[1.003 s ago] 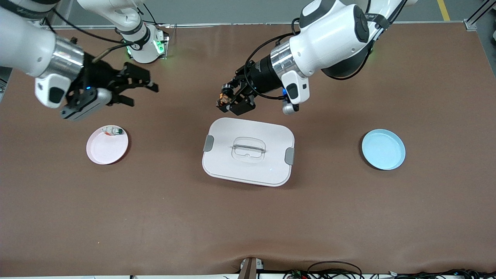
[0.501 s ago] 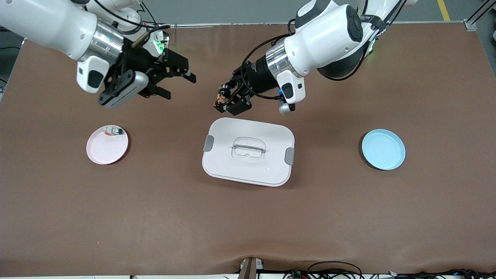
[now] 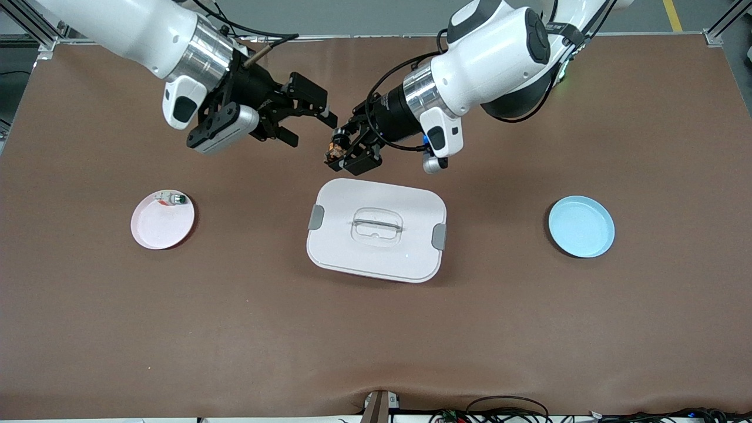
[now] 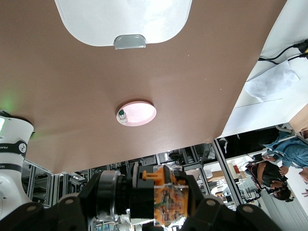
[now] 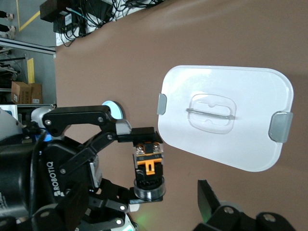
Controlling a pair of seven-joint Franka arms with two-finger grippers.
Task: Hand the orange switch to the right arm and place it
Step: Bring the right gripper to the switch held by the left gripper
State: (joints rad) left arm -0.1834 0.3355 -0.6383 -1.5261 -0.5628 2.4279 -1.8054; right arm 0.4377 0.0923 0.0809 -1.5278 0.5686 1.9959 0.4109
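L gripper (image 3: 342, 154) pinches orange switch (image 3: 336, 147) over table (image 3: 376, 341); R gripper (image 3: 306, 126), jaws spread, hangs just beside it, not touching.

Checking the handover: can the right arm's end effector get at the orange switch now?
Probably yes. The left end effector holds the orange switch up over the table, and the right end effector is open beside it with nothing between them.

Orange-patterned switch (image 3: 338, 147); seemingly pink plate (image 3: 163, 222).
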